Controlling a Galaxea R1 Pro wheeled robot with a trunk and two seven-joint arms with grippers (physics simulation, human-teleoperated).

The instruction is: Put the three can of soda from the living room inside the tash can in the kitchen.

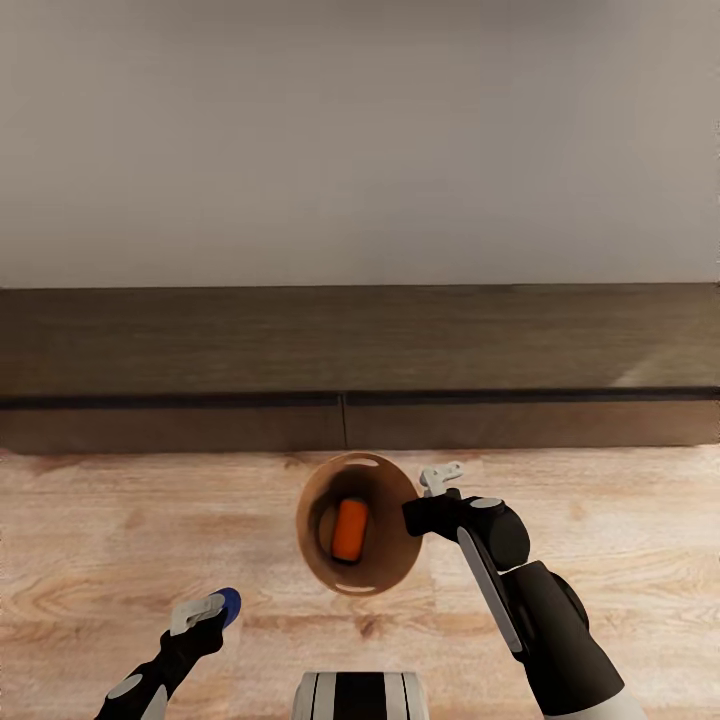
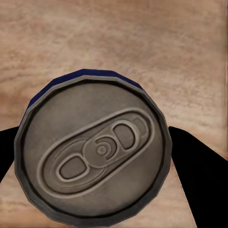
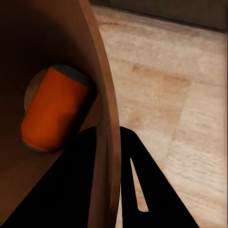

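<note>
The right arm (image 1: 545, 610) reaches forward from the lower right of the head view, its black links bent at the wrist so the right claw (image 1: 415, 517) meets the bin (image 1: 390, 570) at its right rim. In the right wrist view the two dark fingers (image 3: 137, 190) straddle the thin brown wall, one inside and one outside, clamped on it. The bin is tipped toward the camera, so its round mouth and brown, smooth interior show; an oval slot (image 1: 366, 462) is cut near the far rim. One orange can (image 1: 350, 529) lies on its side at the bottom of the bin, matte orange body with a grey end, resting against the inner wall.

The left arm (image 1: 150, 680) comes in low at the lower left, angled up and to the right, with a pale grey piece at its tip. The left claw (image 1: 205, 612) holds the blue can (image 1: 228, 603). In the left wrist view the can's grey, dull metal top (image 2: 95, 152) faces the camera, round with a pressed oval tab, a dark blue edge showing behind it, and black fingers (image 2: 194, 166) close against both sides of it.

The floor (image 1: 100, 540) is pale wood plank with visible grain. Beyond the bin runs a long, low, dark wood cabinet (image 1: 360, 340), flat-topped, against a plain pale wall (image 1: 360, 130).
</note>
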